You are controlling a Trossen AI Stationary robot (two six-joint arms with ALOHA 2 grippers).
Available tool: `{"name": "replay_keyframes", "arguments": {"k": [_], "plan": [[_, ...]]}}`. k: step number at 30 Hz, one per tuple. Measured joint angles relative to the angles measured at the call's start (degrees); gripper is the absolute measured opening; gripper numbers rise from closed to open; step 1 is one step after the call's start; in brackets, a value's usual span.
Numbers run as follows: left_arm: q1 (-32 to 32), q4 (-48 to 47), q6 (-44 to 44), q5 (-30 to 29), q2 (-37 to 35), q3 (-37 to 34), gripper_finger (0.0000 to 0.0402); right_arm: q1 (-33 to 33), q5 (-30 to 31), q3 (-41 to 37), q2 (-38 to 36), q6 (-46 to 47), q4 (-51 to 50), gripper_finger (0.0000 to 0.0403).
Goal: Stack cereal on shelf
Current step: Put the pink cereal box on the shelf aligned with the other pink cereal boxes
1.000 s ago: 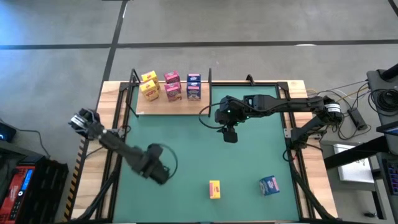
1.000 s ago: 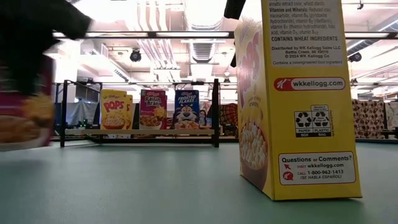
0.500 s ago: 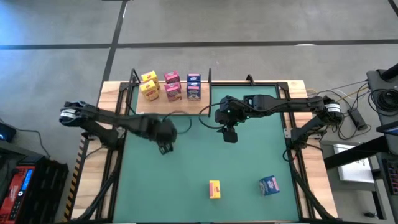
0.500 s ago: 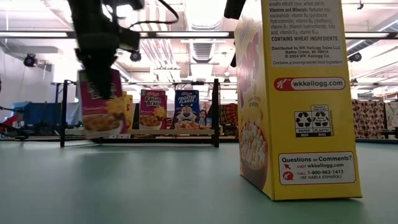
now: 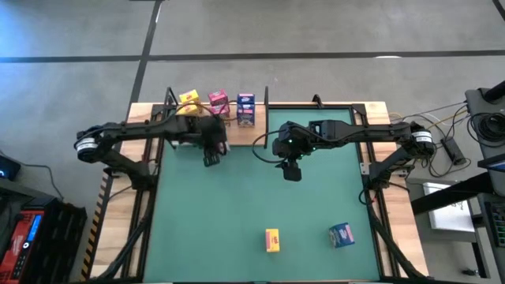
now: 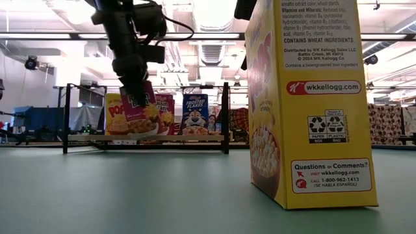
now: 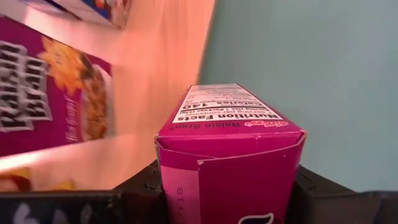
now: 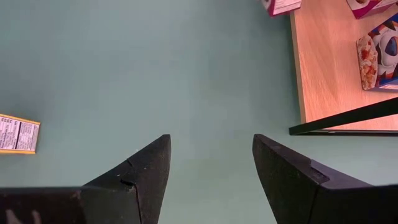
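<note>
My left gripper is shut on a pink cereal box at the front edge of the pale wooden shelf, above the green mat. Yellow, pink and blue boxes stand on the shelf board. My right gripper is open and empty over the mat, right of the shelf. A yellow box and a blue box sit on the mat near the front edge. My left gripper pinches the pink box's upper end between its two fingers, one on each wide face. The fingers come from above, slanting down. The box hangs below them, tilted and lifted clear of the mat and shelf.
Thin black uprights frame the shelf board. In the low view the yellow box stands on its end close by. Open green mat lies between both grippers and the front boxes.
My left gripper has carried the pink box from the mat's near left toward the far edge, up to the shelf's front. The box has stayed lifted clear and hangs tilted. My right arm has kept still.
</note>
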Motion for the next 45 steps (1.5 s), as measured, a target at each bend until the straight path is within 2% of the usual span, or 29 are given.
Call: {"name": "replay_keyframes", "arguments": {"k": [7, 13, 27, 38, 45], "plan": [[3.3, 0.0, 9.7, 0.0, 1.4, 3.5, 0.0145, 0.0, 0.0, 0.0, 0.0, 0.0, 0.0, 0.0216], [6.6, -0.2, 14.6, 0.1, 4.8, 6.5, 0.0145, 0.0, 0.0, 0.0, 0.0, 0.0, 0.0, 0.0216], [8.9, -9.1, 18.2, 1.7, 12.8, 15.3, 0.0145, 0.0, 0.0, 0.0, 0.0, 0.0, 0.0, 0.0217], [9.3, -7.7, 19.3, 0.2, 13.0, 14.5, 0.0183, 0.0, 0.0, 0.0, 0.0, 0.0, 0.0, 0.0217], [9.8, -5.5, 19.7, -0.1, 13.0, 14.1, 0.0186, 0.0, 0.0, 0.0, 0.0, 0.0, 0.0, 0.0217]]}}
